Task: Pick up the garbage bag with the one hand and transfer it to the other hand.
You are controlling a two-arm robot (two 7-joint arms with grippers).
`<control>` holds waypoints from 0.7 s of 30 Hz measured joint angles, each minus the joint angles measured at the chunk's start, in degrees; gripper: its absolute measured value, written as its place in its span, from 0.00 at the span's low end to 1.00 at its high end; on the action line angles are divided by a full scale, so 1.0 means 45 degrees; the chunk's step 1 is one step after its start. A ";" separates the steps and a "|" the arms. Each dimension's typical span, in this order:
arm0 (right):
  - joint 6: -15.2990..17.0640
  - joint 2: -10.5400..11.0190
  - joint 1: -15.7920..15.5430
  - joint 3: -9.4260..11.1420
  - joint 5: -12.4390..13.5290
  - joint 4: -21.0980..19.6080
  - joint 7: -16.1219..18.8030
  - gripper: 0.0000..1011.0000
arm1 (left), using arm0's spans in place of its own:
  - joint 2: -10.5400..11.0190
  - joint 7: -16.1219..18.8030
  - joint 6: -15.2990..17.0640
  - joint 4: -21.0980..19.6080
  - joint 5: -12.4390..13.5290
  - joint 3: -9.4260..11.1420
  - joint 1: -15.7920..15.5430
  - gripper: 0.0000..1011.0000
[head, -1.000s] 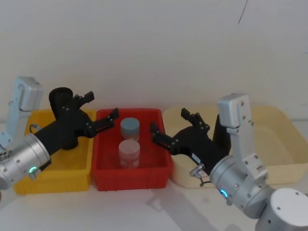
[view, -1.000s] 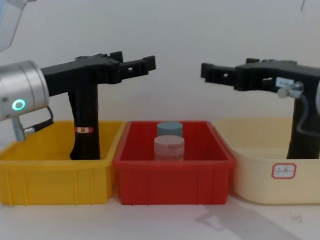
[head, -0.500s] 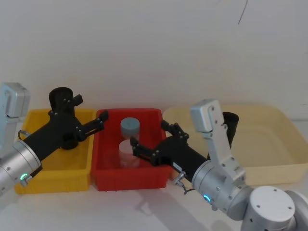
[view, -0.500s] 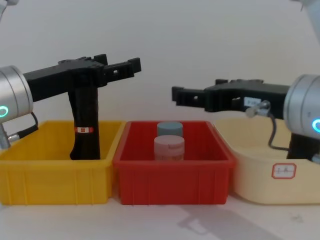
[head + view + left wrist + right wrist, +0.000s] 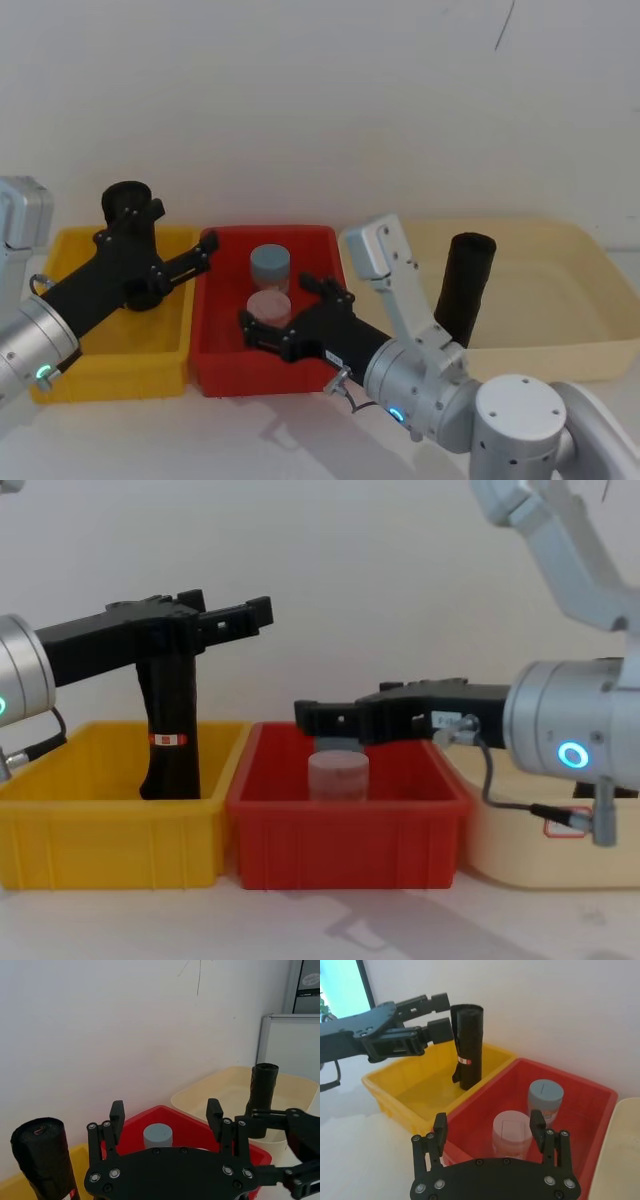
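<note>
The garbage bag (image 5: 465, 285), a plain black roll, leans upright in the beige bin (image 5: 560, 345); the left wrist view has it far off (image 5: 262, 1092). My left gripper (image 5: 180, 232), green-ringed, hangs open over the yellow bin's right end, holding nothing (image 5: 166, 1109) (image 5: 255, 615). My right gripper (image 5: 285, 310), blue-ringed, stands open low over the red bin (image 5: 270, 365), fingers level with the jars (image 5: 488, 1122) (image 5: 305, 717). It is well left of the garbage bag and holds nothing.
A black roll with a red-and-white label band (image 5: 170, 740) stands in the yellow bin (image 5: 110, 360), just behind my left gripper. The red bin holds a grey-lidded jar (image 5: 270, 265) and a pink jar (image 5: 268, 303). A white wall stands close behind the bins.
My right gripper has swung left and down from beside the beige bin to over the red bin, uncovering the garbage bag. My left gripper has drawn back slightly to the left.
</note>
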 joint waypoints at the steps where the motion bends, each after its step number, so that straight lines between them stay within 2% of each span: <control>1: 0.0015 -0.0020 0.0042 -0.0024 -0.0007 0.0065 -0.0005 0.99 | 0.0005 0.0007 -0.0002 -0.0010 -0.0003 -0.0008 0.0015 0.99; 21: 0.0044 -0.0467 0.1142 -0.0437 -0.0196 0.1851 -0.0220 0.99 | 0.0029 0.0052 -0.0013 -0.0067 -0.0008 -0.0057 0.0088 0.99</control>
